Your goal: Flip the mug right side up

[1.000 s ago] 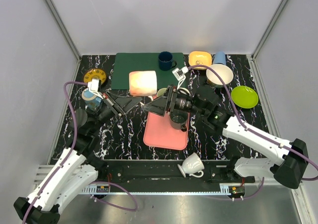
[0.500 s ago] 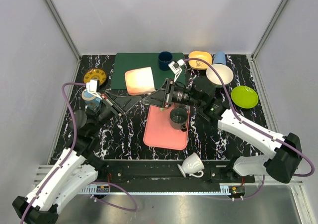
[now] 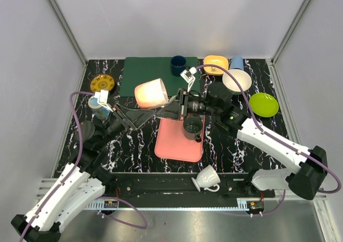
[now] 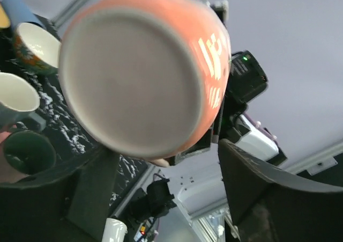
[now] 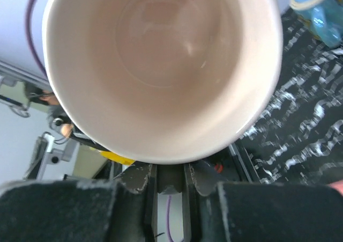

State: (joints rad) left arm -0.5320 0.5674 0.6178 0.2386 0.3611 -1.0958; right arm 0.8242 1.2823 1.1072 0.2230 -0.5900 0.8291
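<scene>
Mug [image 3: 149,93], orange glazed ceramic: tilted in the air over green mat [image 3: 134,70], near edge. We judge it rigid, slick, breakable. Right gripper [image 5: 170,180] pinches its handle, our preferred hold; left gripper [image 3: 140,113] stands spread around its base.

Peach mug [image 3: 150,93] tilted in mid-air, right gripper [image 3: 165,110] just beside it

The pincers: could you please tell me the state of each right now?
Left pincer: open, fingers spread either side of the mug.
Right pincer: closed on the mug.
</scene>
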